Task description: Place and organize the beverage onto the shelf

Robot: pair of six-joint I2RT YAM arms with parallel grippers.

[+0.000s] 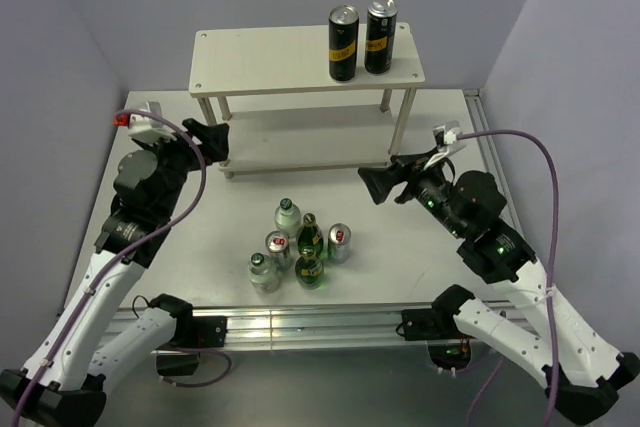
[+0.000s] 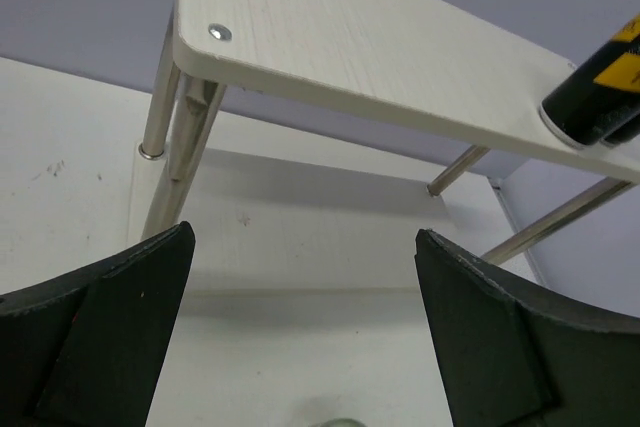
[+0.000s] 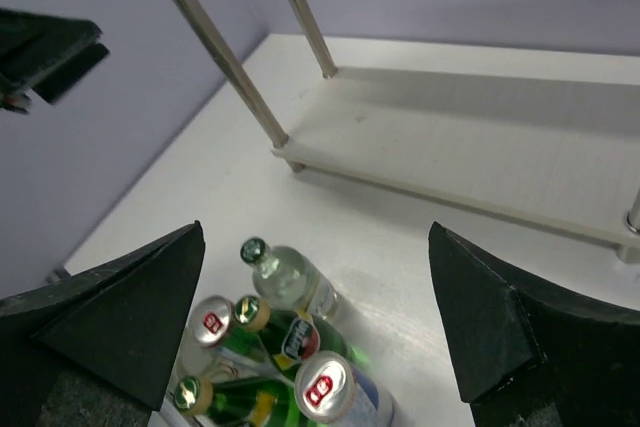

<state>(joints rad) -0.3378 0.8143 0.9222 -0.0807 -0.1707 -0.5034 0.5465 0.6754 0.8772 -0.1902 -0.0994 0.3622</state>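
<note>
Six drinks stand clustered on the table in front of the shelf: two clear bottles (image 1: 288,215) (image 1: 263,272), two green bottles (image 1: 309,237) (image 1: 309,272) and two slim cans (image 1: 340,243) (image 1: 277,247). The cream two-tier shelf (image 1: 290,52) stands at the back. My left gripper (image 1: 215,137) is open and empty by the shelf's left end, facing under its top board (image 2: 380,37). My right gripper (image 1: 378,185) is open and empty, above and right of the cluster. The right wrist view shows a clear bottle (image 3: 290,282), a green bottle (image 3: 290,332) and a can (image 3: 335,392) between its fingers (image 3: 150,297).
Two taller black cans with yellow labels (image 1: 343,43) (image 1: 380,37) stand on the right of the shelf's top board; one shows in the left wrist view (image 2: 600,97). The lower board (image 1: 310,152) (image 3: 470,157) carries nothing. Purple walls close in the table on three sides.
</note>
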